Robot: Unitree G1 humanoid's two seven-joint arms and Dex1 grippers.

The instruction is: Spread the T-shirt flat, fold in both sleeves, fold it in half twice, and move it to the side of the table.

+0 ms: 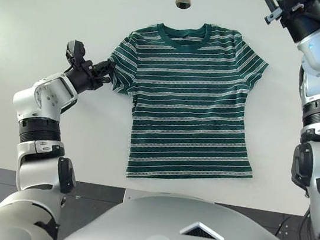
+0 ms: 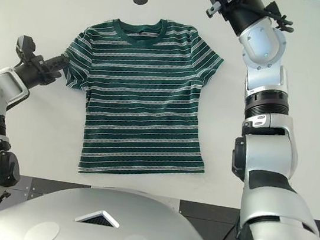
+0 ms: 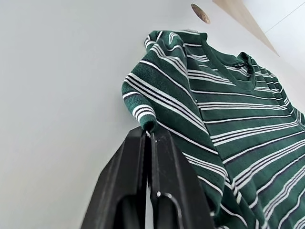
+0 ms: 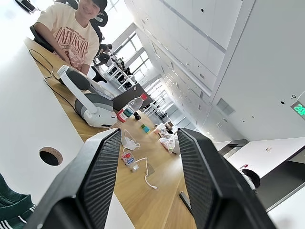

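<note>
A green-and-white striped T-shirt (image 1: 192,101) lies face up in the middle of a white worktop (image 1: 43,20), collar pointing away from the robot and hem toward the near edge. The body of the shirt looks smooth and square, so the spreading step appears done or nearly so, and the sleeves come next.

The robot's left hand (image 3: 151,131) is clenched on the cuff of the left sleeve (image 1: 122,70). Its two fingers pinch the striped hem at its outer corner, and the cloth there rides up off the worktop in a small ridge. That grip on the very edge seems chosen so the sleeve can be pulled out straight and flat without dragging the rest of the shirt.

The right hand (image 4: 148,136) is released, fingers spread and grasping nothing. It is raised over the far right of the worktop, well apart from the shirt, likely to keep it off the cloth while the other arm works. The right sleeve (image 1: 254,64) lies flat and untouched, angled out from the shoulder.

A round hole (image 1: 183,2) in the worktop sits just beyond the collar. Neither half-fold has begun, and the shirt has not yet gone to the side.
</note>
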